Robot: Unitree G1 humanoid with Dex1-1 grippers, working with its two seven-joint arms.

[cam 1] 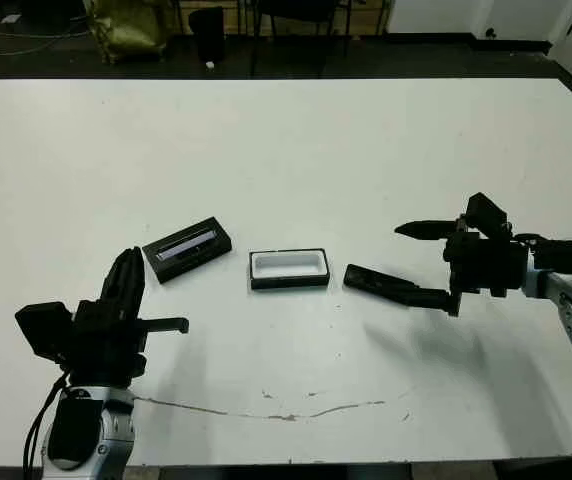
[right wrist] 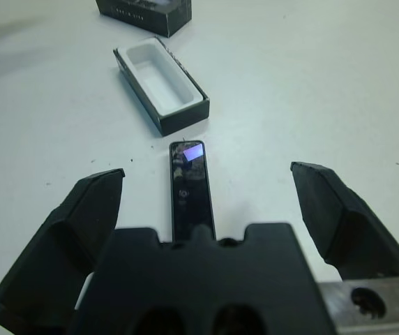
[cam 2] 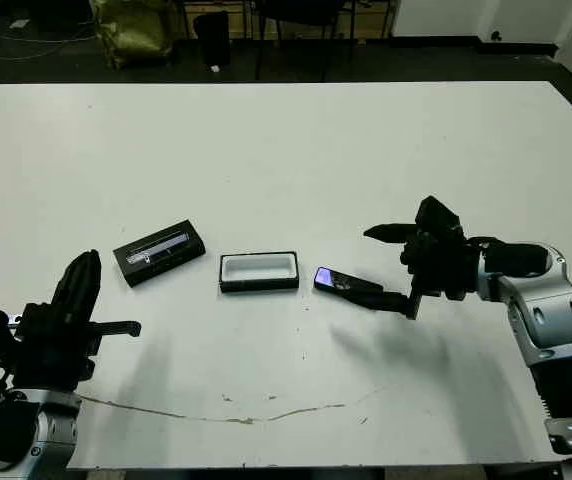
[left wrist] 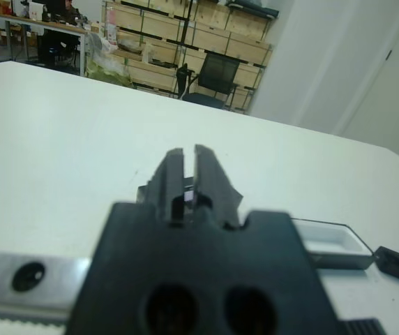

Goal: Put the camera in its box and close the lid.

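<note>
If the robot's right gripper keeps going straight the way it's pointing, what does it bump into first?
Probably the camera. The open right gripper points along it, a finger on either side. Beyond it lies the box. How high the gripper hangs over the table is hard to tell.

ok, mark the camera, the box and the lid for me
camera [right wrist: 189, 188]: right wrist view, middle of its glossy black top.
box [cam 1: 289, 265]: left eye view, white floor inside the tray.
lid [cam 1: 186, 246]: left eye view, the silver-grey strip on its top.

Head pair looks down; wrist views skim table [cam 1: 286, 150].
</note>
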